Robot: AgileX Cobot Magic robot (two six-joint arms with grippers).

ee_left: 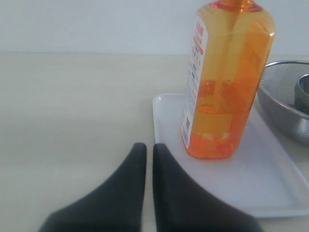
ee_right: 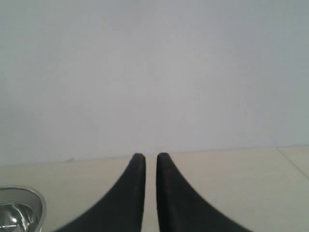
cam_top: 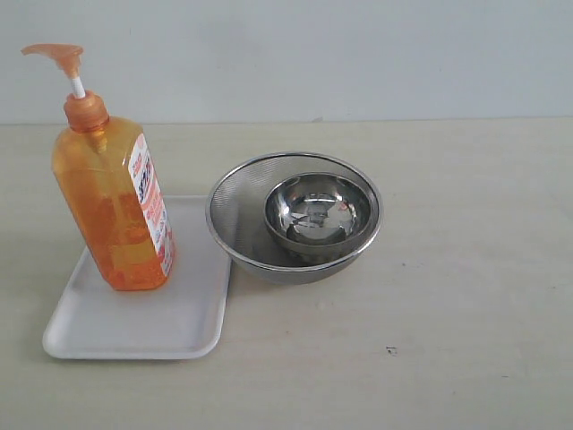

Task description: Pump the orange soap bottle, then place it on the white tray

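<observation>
Two pincers, both closed and empty: the left pincer [ee_left: 149, 146] hung low over the desk [cam_top: 448, 358], just short of the white tray [cam_top: 134, 327]; the right pincer [ee_right: 150, 155] faced the bare wall, well apart from it. The orange soap bottle [cam_top: 112, 206] stood upright on the tray, long axis vertical, pump head topmost, spout pointing away from the nested steel bowls [cam_top: 295, 215]. The left arm looked the nearer. Placement appeared done; any press on the pump would have to come from above.

Left fingers [ee_left: 178, 198], right fingers [ee_right: 123, 205]: matte black, curved, tapered.
</observation>
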